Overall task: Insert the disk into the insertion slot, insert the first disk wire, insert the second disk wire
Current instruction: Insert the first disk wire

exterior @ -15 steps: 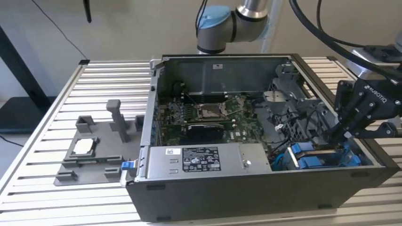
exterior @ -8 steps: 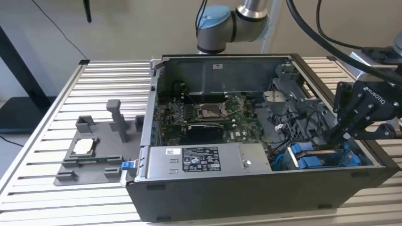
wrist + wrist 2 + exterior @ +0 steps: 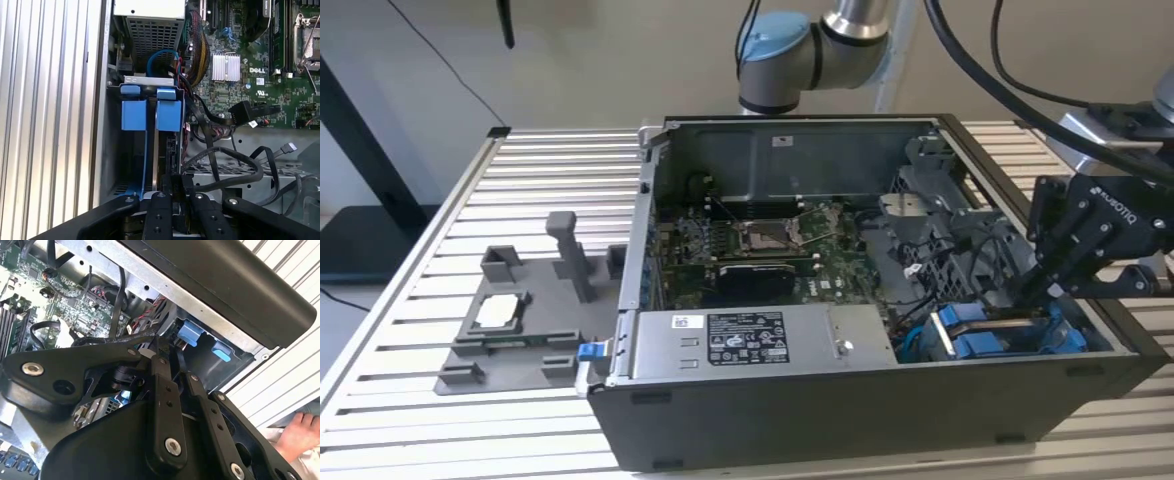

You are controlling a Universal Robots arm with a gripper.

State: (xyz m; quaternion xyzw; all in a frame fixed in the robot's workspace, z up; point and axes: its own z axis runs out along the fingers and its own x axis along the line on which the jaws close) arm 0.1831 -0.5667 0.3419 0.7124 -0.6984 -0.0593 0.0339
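Note:
An open computer case [image 3: 854, 420] lies on a slatted table. The insertion slot [image 3: 961, 330], a grey bay with blue tabs [image 3: 134, 115] [image 3: 192, 332], sits in the case's near corner at the exterior view's right. My black gripper [image 3: 1037, 292] reaches down into that bay. Its fingers stand close together, shut on the black connector end of a disk wire, beside the dark, thin-edged disk [image 3: 167, 150], which stands edgewise deep in the slot; in the exterior view a brownish strip [image 3: 1014, 322] between the blue tabs looks like that disk's edge. My gripper [image 3: 175, 184] [image 3: 165, 347] hides the disk's top. Loose black wires with connectors [image 3: 245, 111] [image 3: 289, 147] lie beside the bay.
A grey fixture tray [image 3: 507, 345] with upright posts stands on the table at the exterior view's left. The power supply [image 3: 747, 340] and motherboard [image 3: 747, 240] lie inside the case. Cable bundles crowd the space by the bay. A person's hand [image 3: 300, 432] rests outside the case.

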